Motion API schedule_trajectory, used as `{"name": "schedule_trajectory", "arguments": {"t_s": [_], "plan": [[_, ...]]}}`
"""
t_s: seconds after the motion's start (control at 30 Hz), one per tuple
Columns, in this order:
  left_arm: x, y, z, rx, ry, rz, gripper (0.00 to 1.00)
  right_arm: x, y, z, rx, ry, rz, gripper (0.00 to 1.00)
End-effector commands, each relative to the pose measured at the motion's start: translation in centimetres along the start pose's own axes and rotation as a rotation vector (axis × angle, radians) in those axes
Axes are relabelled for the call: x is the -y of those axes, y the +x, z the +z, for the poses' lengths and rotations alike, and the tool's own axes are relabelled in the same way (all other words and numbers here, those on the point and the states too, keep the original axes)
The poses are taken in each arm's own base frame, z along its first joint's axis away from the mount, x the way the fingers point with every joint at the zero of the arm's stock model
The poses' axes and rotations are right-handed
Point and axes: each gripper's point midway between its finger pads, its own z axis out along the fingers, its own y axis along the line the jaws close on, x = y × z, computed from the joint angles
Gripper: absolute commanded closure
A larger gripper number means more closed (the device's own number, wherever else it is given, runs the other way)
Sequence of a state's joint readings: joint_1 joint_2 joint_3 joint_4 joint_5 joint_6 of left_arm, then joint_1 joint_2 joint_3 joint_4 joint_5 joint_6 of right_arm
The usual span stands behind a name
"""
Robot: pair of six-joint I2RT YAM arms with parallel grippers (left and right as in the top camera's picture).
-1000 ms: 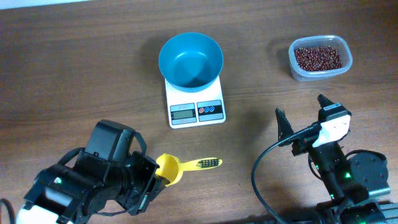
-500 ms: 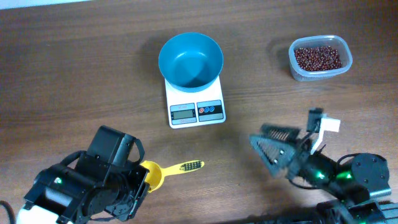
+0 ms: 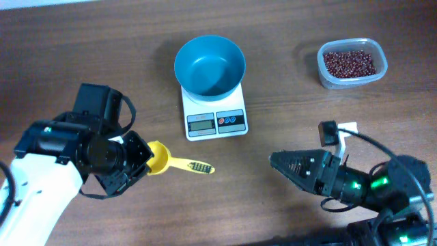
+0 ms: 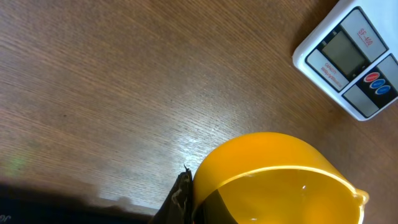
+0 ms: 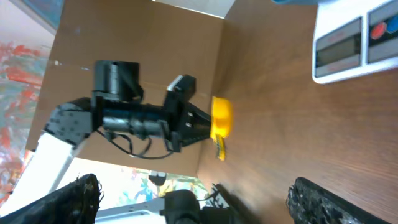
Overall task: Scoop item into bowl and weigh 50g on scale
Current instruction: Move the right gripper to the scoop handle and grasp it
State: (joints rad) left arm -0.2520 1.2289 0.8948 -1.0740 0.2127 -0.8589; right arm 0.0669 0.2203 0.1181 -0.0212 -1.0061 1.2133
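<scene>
The left gripper is shut tight on the round cup of a yellow plastic scoop with a black-marked handle, not on the handle. That could go wrong. A finger sits where the beans should go, and the scoop could slip or tip.

The right gripper has its jaws wide apart and holds nothing. It lies on its side and points toward the scoop's handle.

The small dark red-brown beans lie in a clear plastic tub far off on the right, well apart from the scoop. The right arm is in between, so the two arms could bump.

The round blue plastic bowl is empty and sits on the small white square scale. A knock could push it off.

There is bare brown wooden table between the scoop and the right gripper, and more on the far left. The scale is near the scoop, so I think there is little room on that side.
</scene>
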Motion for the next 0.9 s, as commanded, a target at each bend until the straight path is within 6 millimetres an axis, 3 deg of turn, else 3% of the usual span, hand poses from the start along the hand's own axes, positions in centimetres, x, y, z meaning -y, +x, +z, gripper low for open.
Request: {"name": "schedule_trajectory", "arguments": {"t_s": [0.0, 0.13, 0.17, 0.2, 0.23, 0.27, 0.33, 0.37, 0.4, 0.43, 0.53, 0.67, 0.8, 0.87], "plan": [[1.2, 0.2, -0.7, -0.024, 0.055, 0.02, 1.0, -3.8, -1.6, 0.7, -0.05, -0.006, -0.095, 0.01], [1.1, 1.3, -0.7, -0.077, 0.058, 0.012, 1.0, -10.2, -4.2, 2.3, -0.209, -0.08, -0.171, 0.01], [0.9, 1.7, -0.8, -0.096, 0.052, 0.007, 1.0, -10.8, -5.1, 2.6, -0.202, -0.066, -0.181, 0.01], [0.6, 2.0, -0.8, -0.108, 0.043, 0.003, 1.0, -10.4, -6.1, 2.9, -0.171, -0.022, -0.197, 0.01], [0.3, 2.3, -0.8, -0.12, 0.028, -0.002, 1.0, -5.9, -8.2, 2.7, -0.071, 0.24, -0.212, 0.01], [0.1, 2.5, -0.8, -0.129, 0.019, -0.005, 1.0, -3.1, -8.7, 1.3, -0.074, 0.444, -0.259, 0.01], [-0.4, 2.8, -0.9, -0.14, 0.0, -0.011, 1.0, -2.9, -8.5, -1.1, -0.099, 0.63, -0.296, 0.01], [-0.4, 2.8, -0.9, -0.14, 0.0, -0.011, 1.0, -4.0, -8.1, -2.4, -0.104, 0.685, -0.316, 0.01], [-0.4, 2.8, -0.9, -0.14, 0.0, -0.011, 1.0, -6.5, -6.7, -4.1, -0.122, 0.704, -0.328, 0.01], [-0.4, 2.8, -0.9, -0.14, 0.0, -0.011, 1.0, -7.5, -5.1, -5.2, -0.141, 0.718, -0.302, 0.01], [-0.3, 2.8, -0.9, -0.142, 0.002, -0.011, 1.0, -6.6, 0.1, -8.0, -0.231, 0.77, -0.18, 0.01], [1.6, 4.6, -1.3, -0.259, 0.095, -0.149, 1.0, -7.8, 3.3, -5.1, -0.38, 0.46, -0.176, 0.01], [2.3, 5.7, -1.5, -0.313, 0.102, -0.271, 1.0, -3.9, 4.1, -2.4, -0.426, 0.288, -0.036, 0.01], [3.2, 6.0, -1.2, -0.301, 0.106, -0.278, 1.0, -1.5, 4.3, -1.8, -0.421, 0.283, 0.036, 0.01]]}}
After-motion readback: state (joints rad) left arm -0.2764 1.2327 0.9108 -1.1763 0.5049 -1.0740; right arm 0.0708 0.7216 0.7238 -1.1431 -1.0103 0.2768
